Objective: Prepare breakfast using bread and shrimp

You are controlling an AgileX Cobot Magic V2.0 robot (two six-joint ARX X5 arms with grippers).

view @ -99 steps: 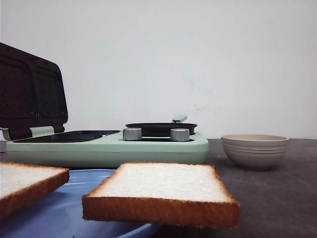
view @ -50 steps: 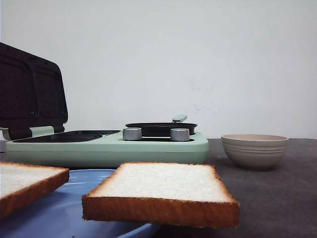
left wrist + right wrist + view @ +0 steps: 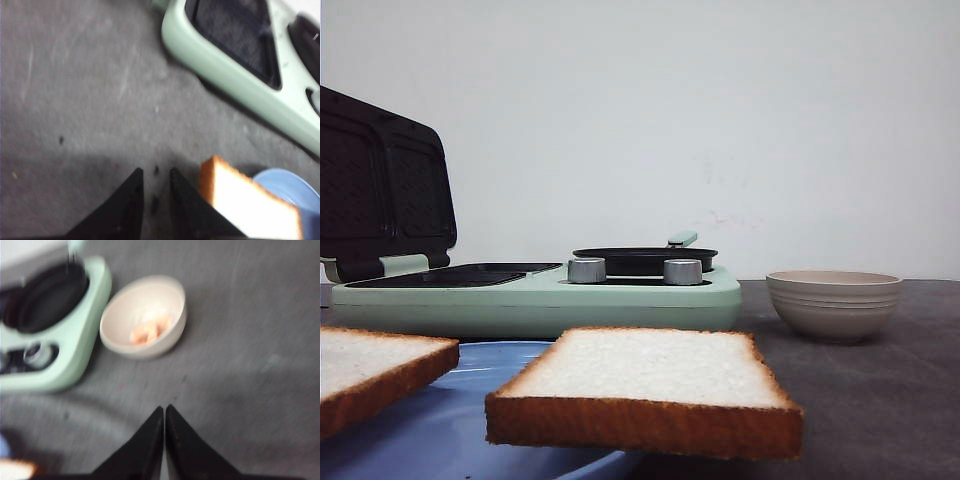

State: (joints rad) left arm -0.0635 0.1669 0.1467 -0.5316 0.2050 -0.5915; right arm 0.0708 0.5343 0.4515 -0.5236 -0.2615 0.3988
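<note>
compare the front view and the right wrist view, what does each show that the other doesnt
Only the front view shows the two bread slices on the blue plate, and the sandwich maker's raised lid.

Only the right wrist view shows the shrimp lying inside the bowl, and the right gripper above bare table, its fingertips together and holding nothing.

Both show the beige bowl, the mint green sandwich maker with its black pan and silver knobs, and the grey table.

Dark grey surface [image 3: 880,400] carries mint-green sandwich maker [image 3: 535,295] at left; beige ribbed bowl [image 3: 834,303] just beside it at right; blue plate [image 3: 470,425] in front.
</note>
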